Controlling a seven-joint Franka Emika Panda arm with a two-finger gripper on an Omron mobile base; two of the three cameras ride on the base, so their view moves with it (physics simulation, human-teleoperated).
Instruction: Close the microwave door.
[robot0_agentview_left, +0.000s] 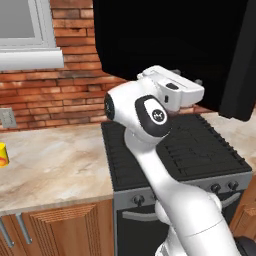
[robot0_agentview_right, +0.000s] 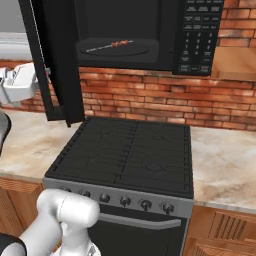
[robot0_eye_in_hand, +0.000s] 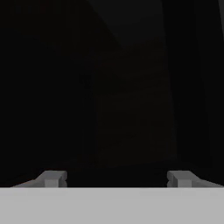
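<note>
The microwave hangs above the stove, its dark cavity exposed and its keypad strip at the right. The microwave door stands swung out to the left. In the left base view the microwave door is a big glossy black panel with its thick edge at the right. My gripper points at the door's outer face, close to or touching it. In the right base view my gripper is just left of the door. The hand view is dark door surface, with my gripper open and its fingertips wide apart.
A black stove with knobs and a grey oven handle sits below the microwave. A skewer lies on the turntable inside the cavity. Marble counter runs left of the stove, with a yellow object at its far left edge.
</note>
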